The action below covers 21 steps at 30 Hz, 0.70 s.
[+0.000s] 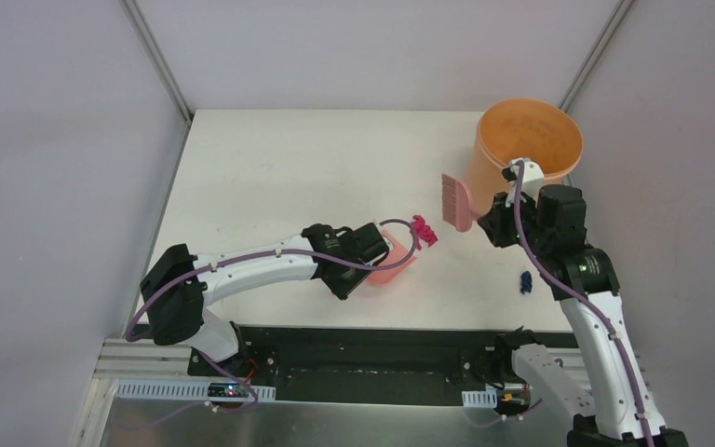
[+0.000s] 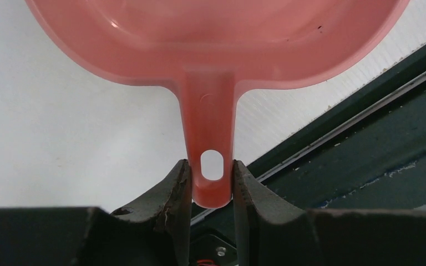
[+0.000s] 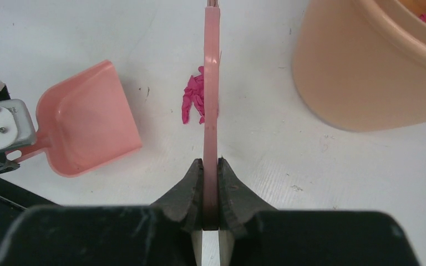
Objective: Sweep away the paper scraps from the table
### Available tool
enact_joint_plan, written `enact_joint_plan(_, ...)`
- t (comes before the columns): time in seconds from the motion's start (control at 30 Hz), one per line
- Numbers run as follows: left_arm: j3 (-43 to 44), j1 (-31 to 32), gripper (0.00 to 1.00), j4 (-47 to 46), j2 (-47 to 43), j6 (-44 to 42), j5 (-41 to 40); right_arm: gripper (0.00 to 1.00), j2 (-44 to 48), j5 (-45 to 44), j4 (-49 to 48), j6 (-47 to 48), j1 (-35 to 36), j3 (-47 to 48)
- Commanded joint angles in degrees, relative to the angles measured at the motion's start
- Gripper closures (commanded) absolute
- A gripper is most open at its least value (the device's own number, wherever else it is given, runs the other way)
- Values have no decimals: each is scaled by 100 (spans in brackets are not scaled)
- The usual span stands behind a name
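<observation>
Crumpled magenta paper scraps [image 1: 424, 230] bunched mid white table [image 1: 270, 168], far from edges, left hand [image 2: 212, 177] clamping pink plastic dustpan [image 2: 211, 44], right hand [image 3: 211, 166] clamping pink brush [image 3: 211, 83]

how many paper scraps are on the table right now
2: a magenta clump just past the mouth of the dustpan, and a dark blue scrap beside the right arm. The clump may be several bits; the arms may hide more.

Left gripper [image 2: 211, 178] pinches dustpan [image 2: 211, 50] handle, apparently over table [image 2: 61, 138].
</observation>
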<state>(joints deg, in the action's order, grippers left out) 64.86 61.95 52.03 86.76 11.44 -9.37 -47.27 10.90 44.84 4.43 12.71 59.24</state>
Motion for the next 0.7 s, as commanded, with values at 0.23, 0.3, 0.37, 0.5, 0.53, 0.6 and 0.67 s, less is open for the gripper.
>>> enact_joint_plan(0.23,-7,184,85,-313,641,264,551,100,245,773,-921,-205,-507,-720)
enact_joint_plan(0.3,36,248,81,-326,672,187,521,100,240,992,-924,-272,-663,-749)
enact_joint_plan(0.37,29,265,78,-340,684,130,516,100,296,1092,-952,-291,-748,-803)
enact_joint_plan(0.5,-91,289,74,-407,658,73,632,100,466,1169,-1067,-319,-854,-946)
enact_joint_plan(0.53,-141,295,72,-449,616,81,630,100,478,1184,-1062,-327,-876,-957)
enact_joint_plan(0.6,-321,329,69,-686,413,129,557,100,489,1223,-1057,-349,-928,-953)
enact_joint_plan(0.67,-681,366,64,-1092,88,130,598,100,490,1282,-1056,-362,-960,-971)
